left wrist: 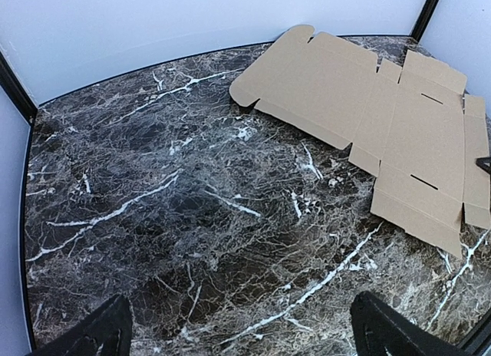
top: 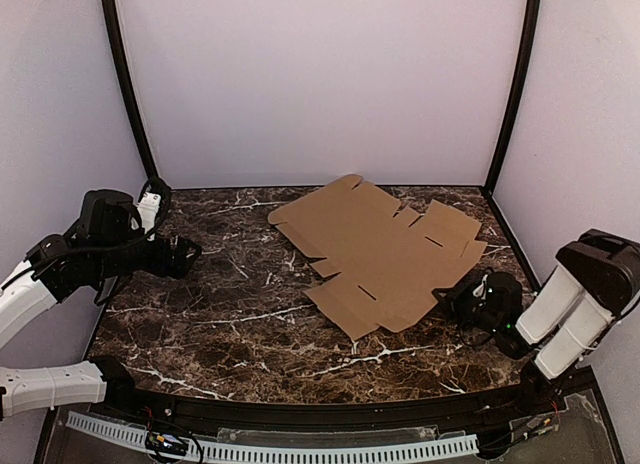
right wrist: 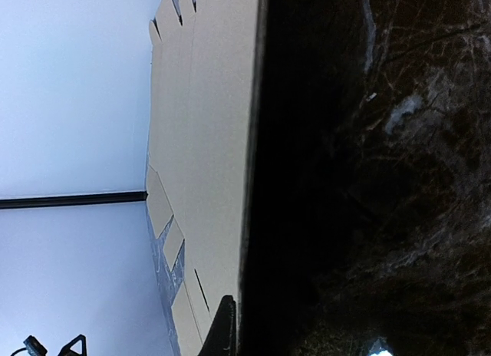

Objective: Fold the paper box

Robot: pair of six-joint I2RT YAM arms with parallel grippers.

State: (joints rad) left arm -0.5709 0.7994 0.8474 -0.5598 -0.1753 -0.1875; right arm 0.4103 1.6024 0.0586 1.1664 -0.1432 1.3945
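- Item, paper box (top: 385, 249): one plain brown cardboard sheet, unfolded. We found it mostly flat on the counter (top: 220, 324), towards the far right, with its flaps spread and its slots showing. No panel was folded yet, so we judged the folding not begun.
- Item, left end effector (left wrist: 239, 314): fingers wide apart with nothing between them. It hung above bare counter on the left side, well apart from the sheet and aimed across at it.
- Item, right end effector (top: 455, 297): down low at the near right edge of the sheet, touching it or just beside it. From above we could not say which. Its own camera lay almost level with the counter, looking along the cardboard edge. One dark fingertip (right wrist: 226, 325) showed there and the other was lost against the dark stone, so we could not tell whether the fingers stood apart or together, or whether they pinched the edge.
- Risk, sliding: nothing pinned the sheet, and the counter looked smooth. A push at the edge would probably skate the whole piece away instead of lifting a flap.
- Risk, scraping: the edge stood raised off the counter, but a finger driven under it might jam on the stone or ride over the top.
- Risk, wrong fold: a one-sided lift could bend the sheet off its creases or crumple a small flap.
- Risk, late support: the left arm had far to travel before it could steady anything.
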